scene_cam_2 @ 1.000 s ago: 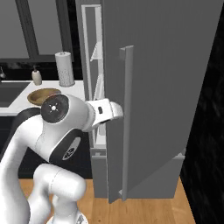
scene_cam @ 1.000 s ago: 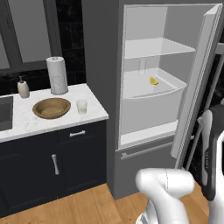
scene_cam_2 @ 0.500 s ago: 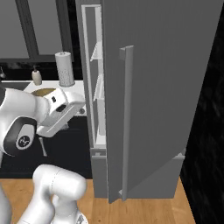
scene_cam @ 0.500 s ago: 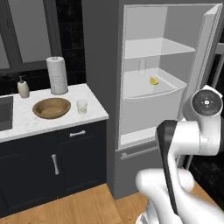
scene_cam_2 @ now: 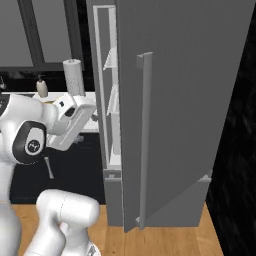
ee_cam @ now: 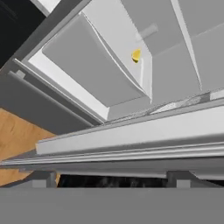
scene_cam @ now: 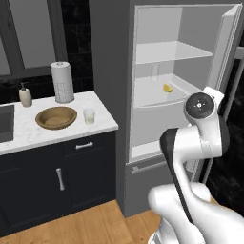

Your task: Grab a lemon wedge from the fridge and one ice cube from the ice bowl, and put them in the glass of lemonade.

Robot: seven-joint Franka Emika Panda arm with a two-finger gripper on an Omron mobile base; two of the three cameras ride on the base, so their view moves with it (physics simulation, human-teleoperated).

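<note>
The fridge (scene_cam: 112,71) stands open, its door (scene_cam_2: 190,90) swung out to the right. A tiny yellow lemon wedge (scene_cam: 167,88) lies in the white bin below the glass shelf and also appears small and far off as the lemon wedge (ee_cam: 136,55) in the hand view. On the marble counter the brown ice bowl (scene_cam: 56,117) sits just left of the glass of lemonade (scene_cam: 89,116). My arm (scene_cam: 200,124) is raised in front of the fridge's lower right. My gripper (ee_cam: 111,180) is open and holds nothing, pointing at the edge of the open door.
A paper towel roll (scene_cam: 62,82) and a beige soap dispenser (scene_cam: 25,95) stand at the back of the counter. Dark navy cabinets (scene_cam: 57,176) sit under it. The door's long bar handle (scene_cam_2: 144,140) faces the right base camera. The open door's edge (ee_cam: 131,131) crosses close in front of the hand.
The arm has swung left from the door's handle to in front of the open fridge, its wrist then shifting left toward the opening. The lemon wedge, bowl and glass have stayed put.
</note>
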